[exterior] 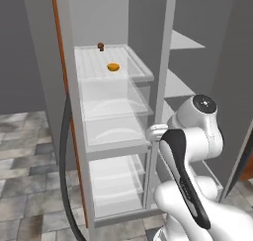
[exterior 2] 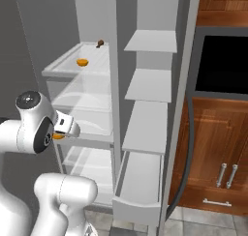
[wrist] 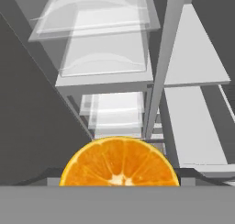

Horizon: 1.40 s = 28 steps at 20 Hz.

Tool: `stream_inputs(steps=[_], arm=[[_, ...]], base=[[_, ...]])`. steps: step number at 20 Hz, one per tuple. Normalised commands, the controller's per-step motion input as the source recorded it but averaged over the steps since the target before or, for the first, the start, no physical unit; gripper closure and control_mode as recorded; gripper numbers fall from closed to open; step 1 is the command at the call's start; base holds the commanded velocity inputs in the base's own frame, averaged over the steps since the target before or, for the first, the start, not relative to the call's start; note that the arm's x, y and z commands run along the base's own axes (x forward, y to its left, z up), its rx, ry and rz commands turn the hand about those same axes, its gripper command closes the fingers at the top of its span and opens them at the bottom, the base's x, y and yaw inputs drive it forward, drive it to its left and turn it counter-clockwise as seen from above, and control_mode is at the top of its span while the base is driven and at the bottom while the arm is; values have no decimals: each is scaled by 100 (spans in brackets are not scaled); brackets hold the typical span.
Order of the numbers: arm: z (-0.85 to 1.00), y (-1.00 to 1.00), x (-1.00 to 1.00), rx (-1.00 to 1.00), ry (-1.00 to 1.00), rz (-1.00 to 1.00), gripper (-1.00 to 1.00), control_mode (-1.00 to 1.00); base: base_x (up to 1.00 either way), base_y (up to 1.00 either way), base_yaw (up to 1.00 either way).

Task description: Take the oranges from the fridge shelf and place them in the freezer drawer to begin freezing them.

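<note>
Orange half (wrist: pixel 119 162) is clamped in the gripper (exterior 2: pixel 59 136); cut face is turned toward the hand camera.
The freezer drawer (exterior 2: pixel 140 189) lies lower and to the right of the hand.

We see our glossy white arm (exterior: pixel 197 136) with rounded links, dark joint bands and a grey-ringed cap.

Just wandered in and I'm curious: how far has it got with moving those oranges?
About halfway. One orange half sits in the end effector, already off the fridge shelf and carried lower. The other orange lies on that shelf near a small brown object. Nothing is in the freezer drawer.
</note>
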Motion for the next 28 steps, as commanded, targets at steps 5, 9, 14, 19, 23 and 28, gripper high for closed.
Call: stream_inputs(steps=[5,9,14,19,23,28], arm=[[0,0,0,0,0,0,100,100],[0,-13,0,0,3,-10,100,-100],[-20,-79,17,0,11,-7,100,-100],[-29,-72,53,0,27,-5,100,-100],[-48,-60,40,0,23,-6,100,-100],[-73,-50,46,0,10,-7,100,-100]], base=[[-21,13,-25],[0,0,-5],[0,0,0],[0,0,0],[0,0,0],[0,0,0]])
